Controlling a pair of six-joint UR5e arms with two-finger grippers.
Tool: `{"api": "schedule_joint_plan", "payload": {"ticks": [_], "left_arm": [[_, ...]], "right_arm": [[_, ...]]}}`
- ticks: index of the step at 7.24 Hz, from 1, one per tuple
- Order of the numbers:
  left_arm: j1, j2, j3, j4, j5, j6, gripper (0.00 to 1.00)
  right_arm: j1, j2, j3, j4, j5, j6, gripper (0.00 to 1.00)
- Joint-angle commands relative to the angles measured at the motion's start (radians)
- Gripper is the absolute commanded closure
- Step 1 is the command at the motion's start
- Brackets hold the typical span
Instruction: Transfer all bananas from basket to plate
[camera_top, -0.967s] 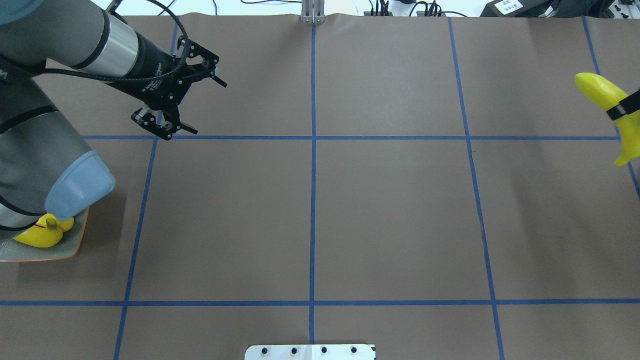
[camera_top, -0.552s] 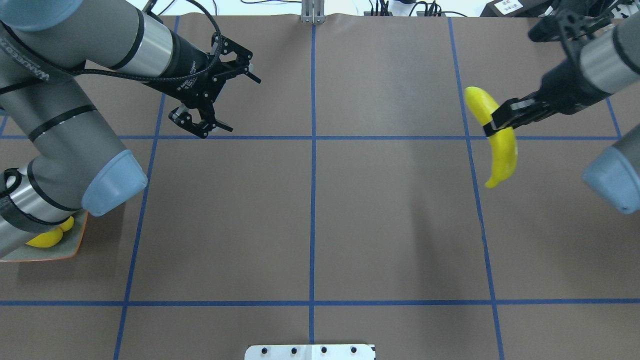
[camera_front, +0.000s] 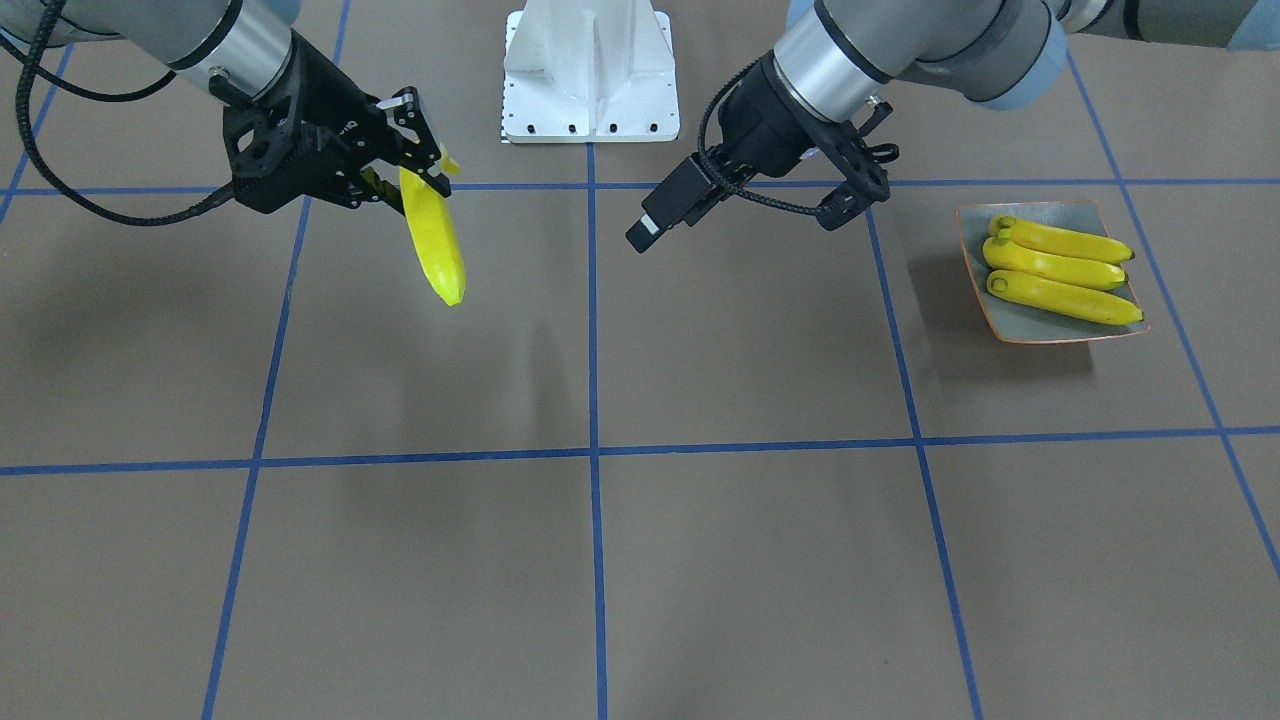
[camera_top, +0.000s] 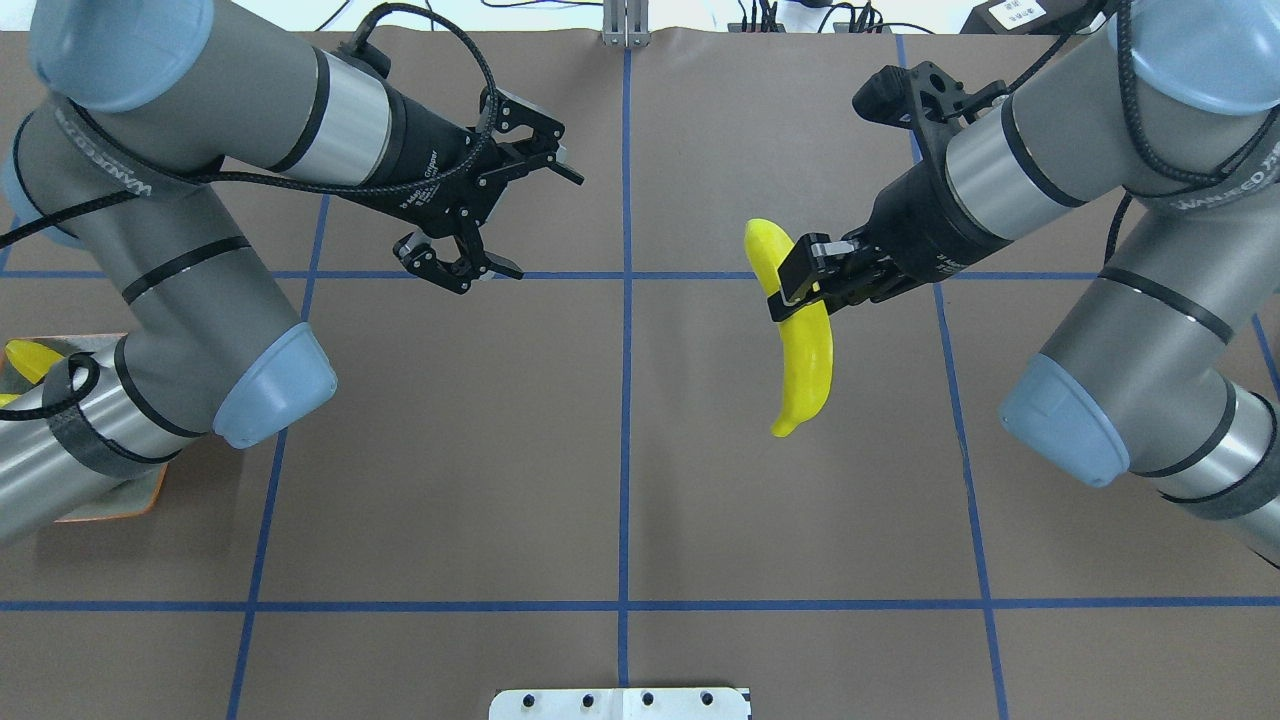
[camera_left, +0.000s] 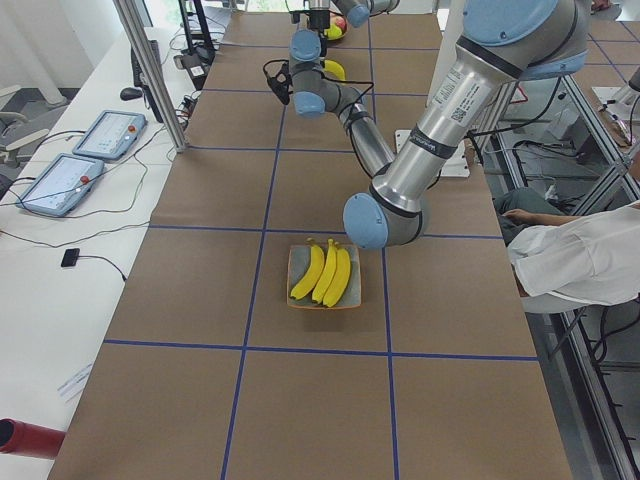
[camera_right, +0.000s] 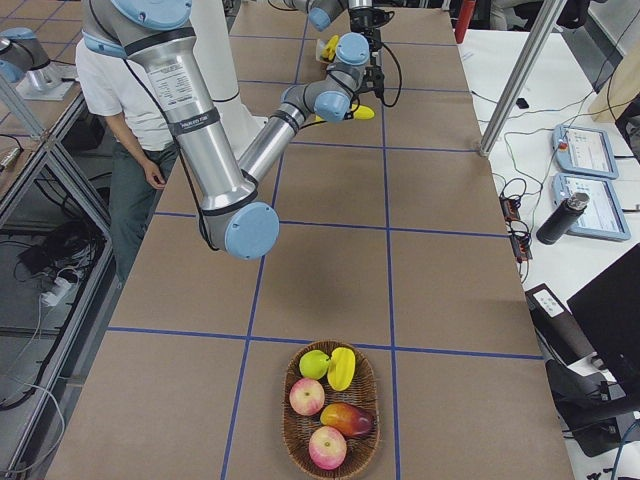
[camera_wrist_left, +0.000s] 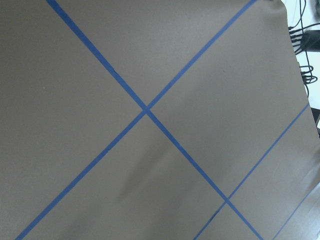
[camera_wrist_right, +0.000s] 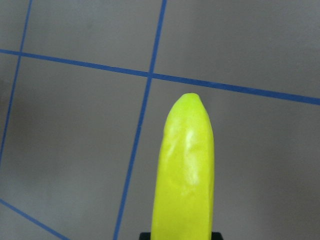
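My right gripper (camera_top: 798, 283) is shut on a yellow banana (camera_top: 806, 350), which hangs in the air right of the table's middle line with its tip pointing down. The same banana (camera_front: 432, 240) shows in the front view and fills the right wrist view (camera_wrist_right: 185, 170). My left gripper (camera_top: 550, 226) is open and holds nothing, in the air left of the middle line and facing the banana. The grey-green plate (camera_front: 1010, 325) holds three bananas (camera_front: 1060, 270) side by side. In the overhead view my left arm hides most of the plate (camera_top: 120, 505).
The wicker basket (camera_right: 292, 432) at the table's right end holds apples, a mango and a yellow fruit (camera_right: 342, 368). A white mount (camera_front: 590, 75) stands at the robot's base. A person (camera_right: 120, 130) stands by the table on the robot's side.
My right arm has swung in from the right edge toward the table's middle with the banana. My left arm has moved right toward the middle, still open.
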Motion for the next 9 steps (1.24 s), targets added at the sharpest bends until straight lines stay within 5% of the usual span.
{"api": "schedule_joint_plan", "payload": {"ticks": [1, 6, 9], "left_arm": [[0.037, -0.003, 0.042, -0.144, 0.002, 0.006, 0.01], [0.086, -0.116, 0.162, -0.212, 0.007, 0.013, 0.02], [0.092, -0.116, 0.165, -0.213, 0.007, 0.013, 0.16]], "right_arm": [[-0.028, 0.005, -0.007, 0.092, 0.005, 0.064, 1.00], [-0.045, 0.108, -0.075, 0.097, 0.002, 0.106, 1.00], [-0.045, 0.119, -0.081, 0.155, 0.002, 0.168, 1.00]]}}
